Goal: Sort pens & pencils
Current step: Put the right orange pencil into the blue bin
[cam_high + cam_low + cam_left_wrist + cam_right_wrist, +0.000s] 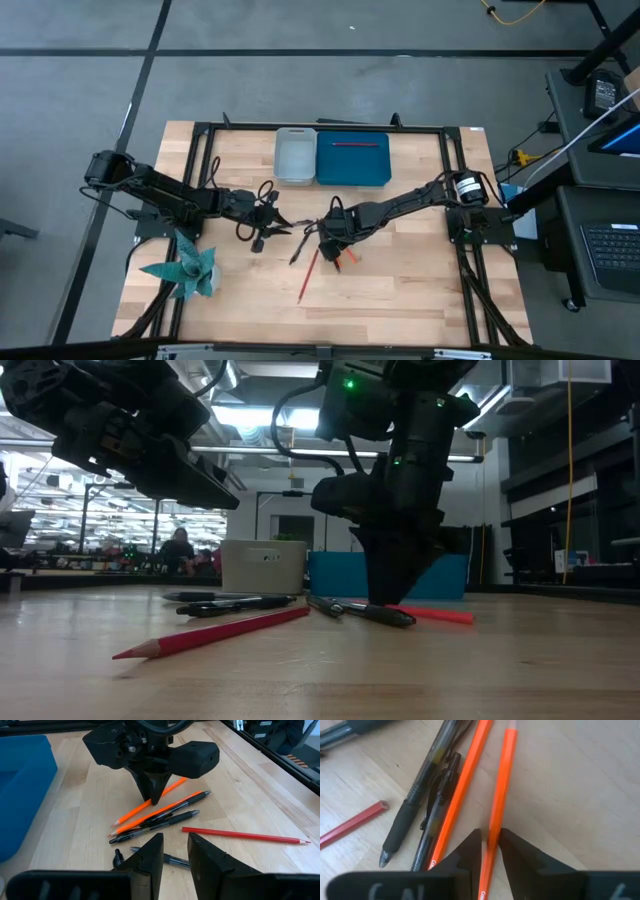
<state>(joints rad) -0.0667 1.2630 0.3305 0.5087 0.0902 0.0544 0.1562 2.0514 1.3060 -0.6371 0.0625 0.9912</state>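
Two orange pencils (pixel 470 775) are lying side by side on the counter (pixel 400 290), and the right hand (pixel 490 842) is sitting directly over one (pixel 501 785), fingers narrowed and straddling its shaft, touching or nearly so; whether it is gripping yet is unclear. Its long axis is running straight out between the fingers, black pens (pixel 165 815) just beside. Left hand (pixel 175 852) is waiting nearby, fingers slightly parted, holding nothing. A red pencil (pixel 245 835) is lying apart.

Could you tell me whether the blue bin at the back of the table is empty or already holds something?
Not empty: the high view shows one thin red stick, apparently a pencil, lying inside the blue bin.
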